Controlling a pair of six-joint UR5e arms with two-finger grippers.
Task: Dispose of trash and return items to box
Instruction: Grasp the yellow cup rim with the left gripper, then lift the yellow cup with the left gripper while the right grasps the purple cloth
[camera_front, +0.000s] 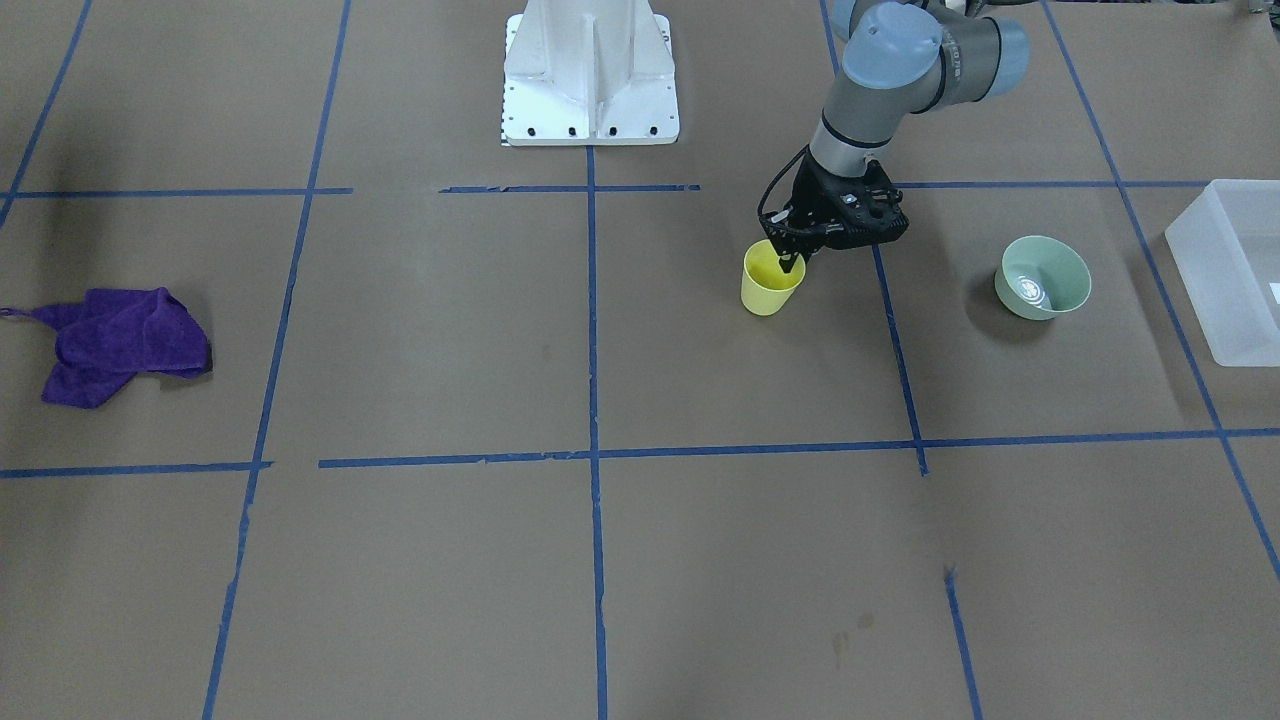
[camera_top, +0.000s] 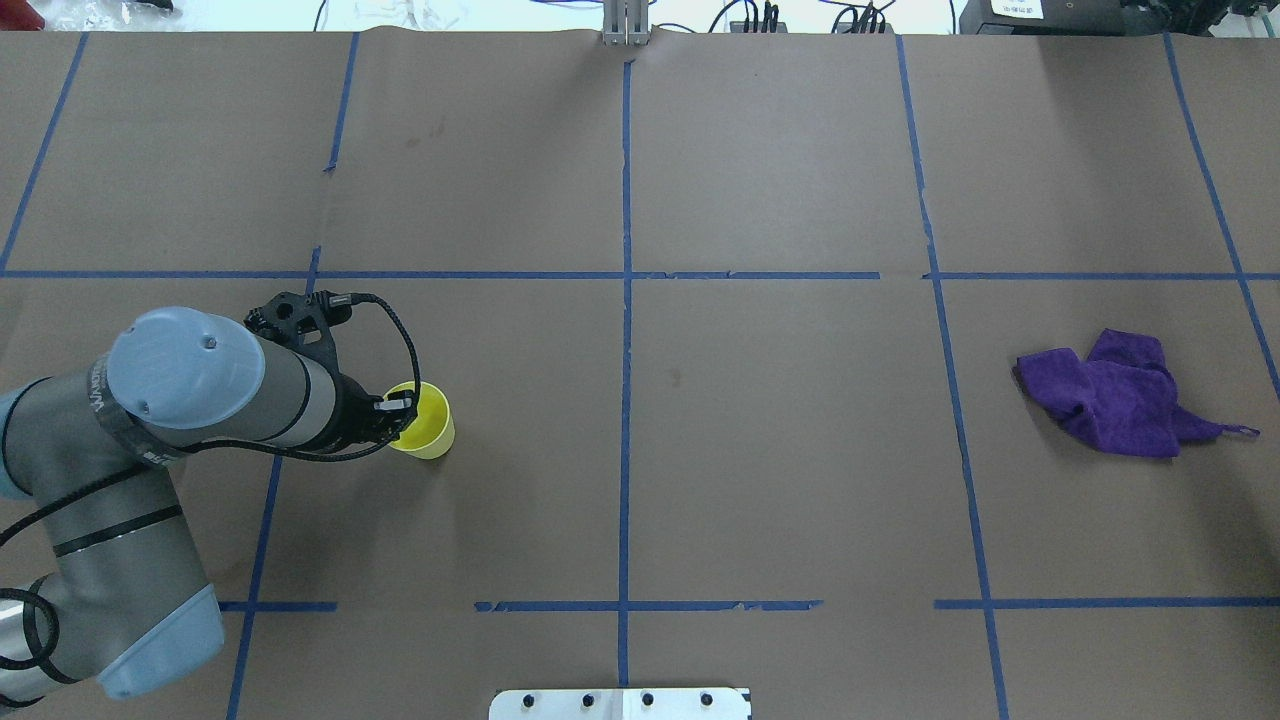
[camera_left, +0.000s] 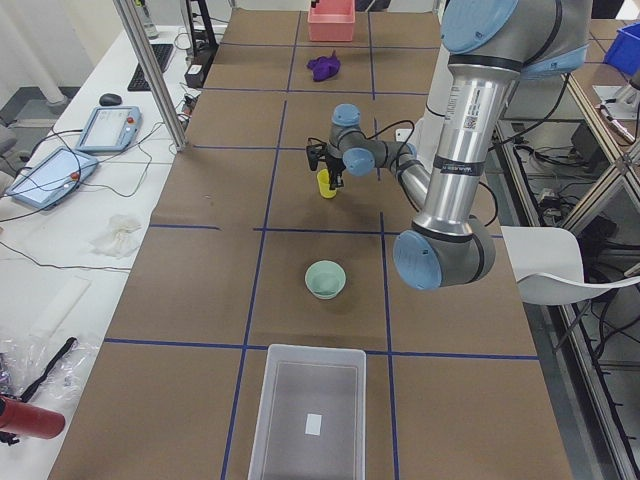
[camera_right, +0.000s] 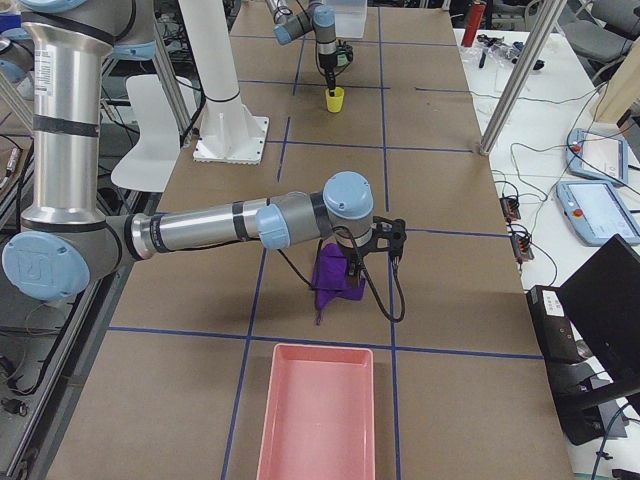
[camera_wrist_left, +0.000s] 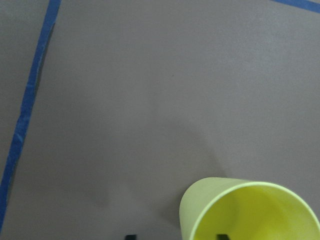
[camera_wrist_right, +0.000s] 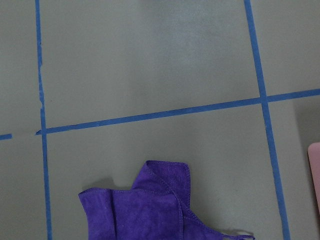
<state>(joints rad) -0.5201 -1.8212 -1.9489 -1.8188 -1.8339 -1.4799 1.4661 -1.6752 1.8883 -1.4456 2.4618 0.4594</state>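
Note:
The yellow cup (camera_front: 770, 285) stands upright on the brown table, also in the overhead view (camera_top: 432, 428) and the left wrist view (camera_wrist_left: 250, 210). My left gripper (camera_front: 793, 262) is closing at its rim. One fingertip is inside the cup and the other outside, so the jaws straddle the wall (camera_wrist_left: 175, 236). The pale green bowl (camera_front: 1045, 278) sits apart, between the cup and the frosted box (camera_front: 1215, 260). My right gripper (camera_right: 375, 258) hangs over a purple cloth (camera_right: 335, 275). It is wide open.
The purple cloth (camera_top: 1110, 395) lies crumpled on the robot's right side of the table. A pink tray (camera_right: 315, 420) sits at that end of the table. The robot's white base (camera_front: 590, 70) is at the near middle edge. Blue tape lines grid the table.

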